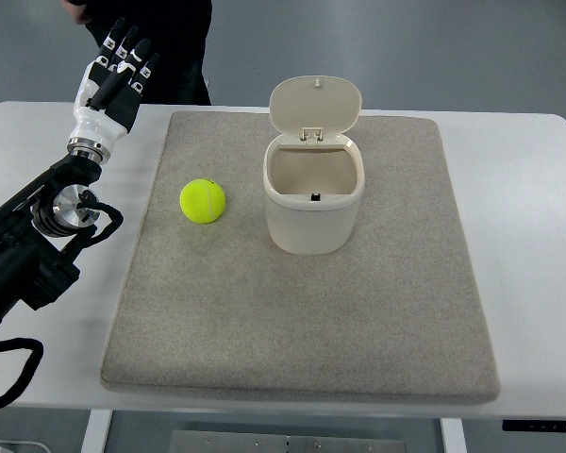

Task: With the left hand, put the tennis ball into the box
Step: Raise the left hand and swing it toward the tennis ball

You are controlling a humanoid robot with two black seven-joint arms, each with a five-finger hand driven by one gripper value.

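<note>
Just one tennis ball [203, 201], one box [313, 203]

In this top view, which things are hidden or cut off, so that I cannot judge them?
- Box: its near inner wall and part of the floor are hidden by the front rim and shadow.
- Tennis ball: the underside on the mat is hidden by the ball itself.
- Left hand: seen from the palm side, so the back is hidden.
- Person: cut off by the top edge.
- Right hand: outside the picture.

Lab, white bench [509, 160], grey floor [453, 47]
</note>
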